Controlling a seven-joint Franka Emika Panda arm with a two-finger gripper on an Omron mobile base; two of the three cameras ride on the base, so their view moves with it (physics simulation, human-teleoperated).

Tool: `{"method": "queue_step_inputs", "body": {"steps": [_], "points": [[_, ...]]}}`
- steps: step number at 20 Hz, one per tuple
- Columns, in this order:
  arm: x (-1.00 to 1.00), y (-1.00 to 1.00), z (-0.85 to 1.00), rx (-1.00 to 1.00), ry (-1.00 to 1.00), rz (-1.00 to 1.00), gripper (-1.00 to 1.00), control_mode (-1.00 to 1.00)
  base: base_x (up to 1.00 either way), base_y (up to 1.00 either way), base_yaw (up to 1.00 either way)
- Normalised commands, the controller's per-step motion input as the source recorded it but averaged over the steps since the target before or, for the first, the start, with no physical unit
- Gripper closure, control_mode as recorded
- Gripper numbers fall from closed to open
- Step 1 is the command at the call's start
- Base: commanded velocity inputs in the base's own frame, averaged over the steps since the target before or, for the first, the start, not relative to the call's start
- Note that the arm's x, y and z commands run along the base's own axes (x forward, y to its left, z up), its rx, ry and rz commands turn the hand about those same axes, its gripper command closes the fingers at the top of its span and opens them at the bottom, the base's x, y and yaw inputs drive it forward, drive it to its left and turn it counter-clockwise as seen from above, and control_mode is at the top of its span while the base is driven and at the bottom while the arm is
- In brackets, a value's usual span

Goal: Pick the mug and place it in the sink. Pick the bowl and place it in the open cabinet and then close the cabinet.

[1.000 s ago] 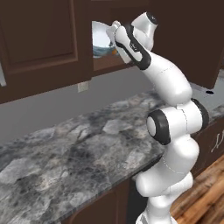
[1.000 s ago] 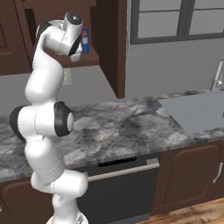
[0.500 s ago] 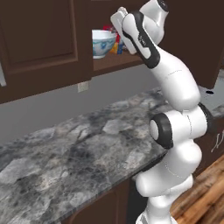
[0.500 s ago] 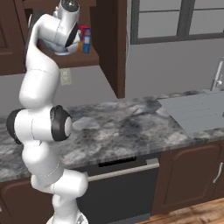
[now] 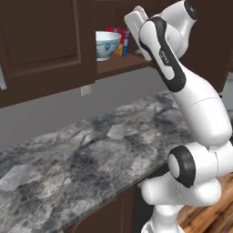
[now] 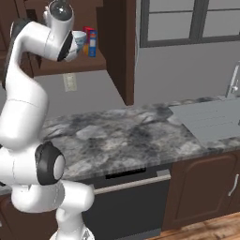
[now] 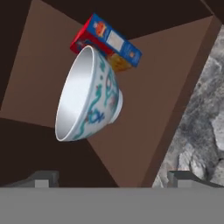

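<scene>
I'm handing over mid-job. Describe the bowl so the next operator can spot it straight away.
Look up above the grey marbled counter to the open dark brown cabinet. On its shelf stands the bowl, upright on its small foot, near the front edge. It is round and white with a blue-green pattern outside, unlike the red and blue box just behind it.

My arm is glossy white with rounded segments, black rings at the joints, a dark stripe running along one upper link.

Red-blue box on shelf; grey marble counter; dishwasher.
</scene>
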Motion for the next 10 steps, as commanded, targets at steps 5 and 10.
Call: {"method": "queue_step_inputs", "body": {"steps": [5, 10], "points": [[-0.91, -0.31, 0.15, 0.02, -0.01, -0.07, -1.00, -1.00, 0.00, 0.00, 0.00], [-0.98, -0.10, -0.44, 0.00, 0.00, -0.05, -1.00, -1.00, 0.00, 0.00, 0.00]]}}
